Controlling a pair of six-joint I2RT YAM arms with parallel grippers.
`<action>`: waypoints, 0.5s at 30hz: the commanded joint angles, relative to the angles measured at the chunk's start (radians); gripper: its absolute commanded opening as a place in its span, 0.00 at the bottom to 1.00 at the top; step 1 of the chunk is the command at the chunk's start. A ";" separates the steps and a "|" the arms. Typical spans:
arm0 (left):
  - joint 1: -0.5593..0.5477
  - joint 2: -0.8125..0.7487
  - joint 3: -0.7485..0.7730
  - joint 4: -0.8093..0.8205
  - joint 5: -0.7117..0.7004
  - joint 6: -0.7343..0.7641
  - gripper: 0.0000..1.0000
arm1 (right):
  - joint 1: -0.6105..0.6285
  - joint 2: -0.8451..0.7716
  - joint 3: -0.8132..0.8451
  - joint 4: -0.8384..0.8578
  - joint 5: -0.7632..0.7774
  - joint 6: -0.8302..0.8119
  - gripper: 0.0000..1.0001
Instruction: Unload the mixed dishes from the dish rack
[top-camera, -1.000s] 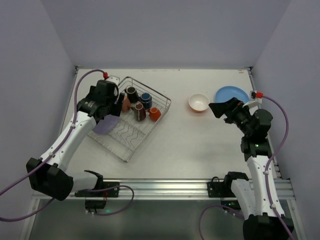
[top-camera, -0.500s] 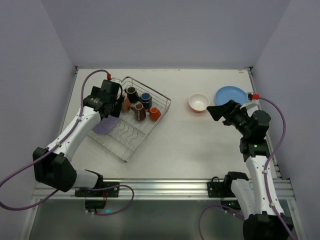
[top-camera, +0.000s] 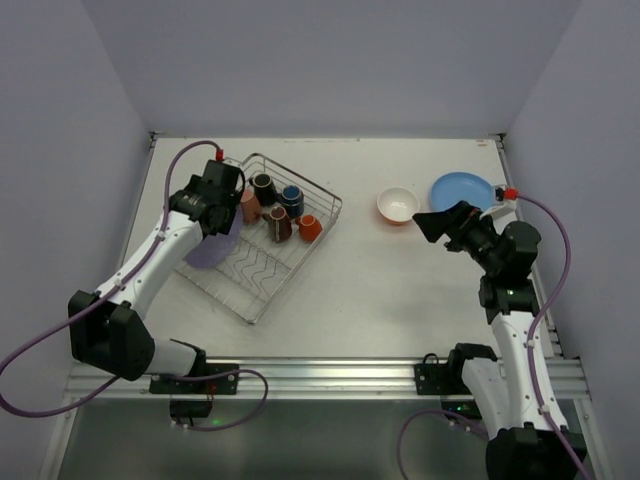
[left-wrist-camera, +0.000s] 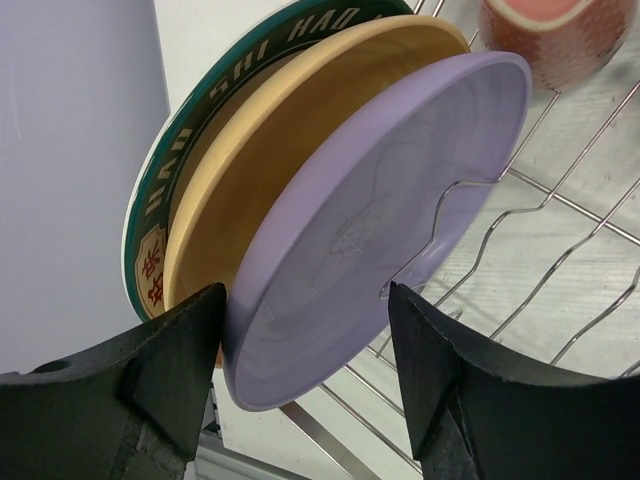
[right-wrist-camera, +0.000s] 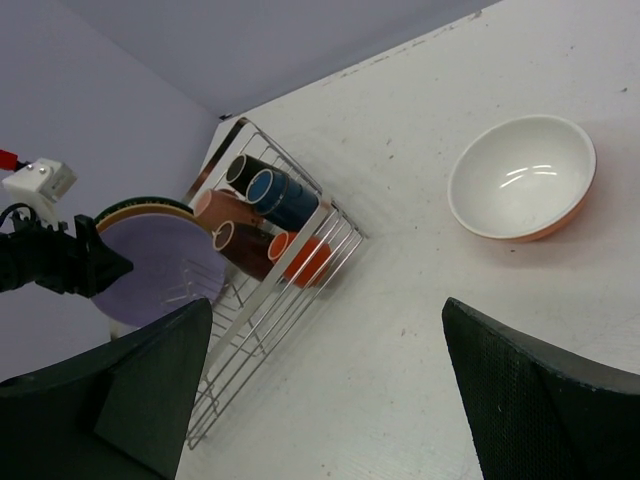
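The dish rack (top-camera: 262, 283) lies at the table's left. In it stand a lavender plate (left-wrist-camera: 370, 220), a yellow plate (left-wrist-camera: 270, 130) and a pattern-rimmed plate (left-wrist-camera: 150, 210), plus several mugs (top-camera: 282, 212) at the far end. My left gripper (left-wrist-camera: 305, 345) is open, its fingers on either side of the lavender plate's lower rim; the left finger (left-wrist-camera: 170, 360) nearly touches it. My right gripper (right-wrist-camera: 325, 370) is open and empty above the table, right of the rack. The orange bowl (top-camera: 398, 206) and blue plate (top-camera: 463, 189) lie on the table at the far right.
The rack's wavy wire dividers (left-wrist-camera: 520, 250) run under the plates. Walls close the table on the left, right and far side. A metal rail (top-camera: 320, 375) runs along the near edge.
My left gripper has moved down and forward over the plates at the rack's left end. My right arm shifted slightly left, then held still.
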 joint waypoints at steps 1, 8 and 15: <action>0.003 0.019 0.014 0.001 0.003 0.031 0.69 | 0.003 -0.032 -0.006 0.039 -0.007 -0.013 0.99; -0.015 0.021 0.022 0.008 -0.105 0.036 0.47 | 0.003 -0.011 -0.003 0.039 -0.013 -0.008 0.99; -0.037 0.044 0.023 0.008 -0.157 0.047 0.33 | 0.003 -0.006 -0.006 0.048 -0.019 -0.002 0.99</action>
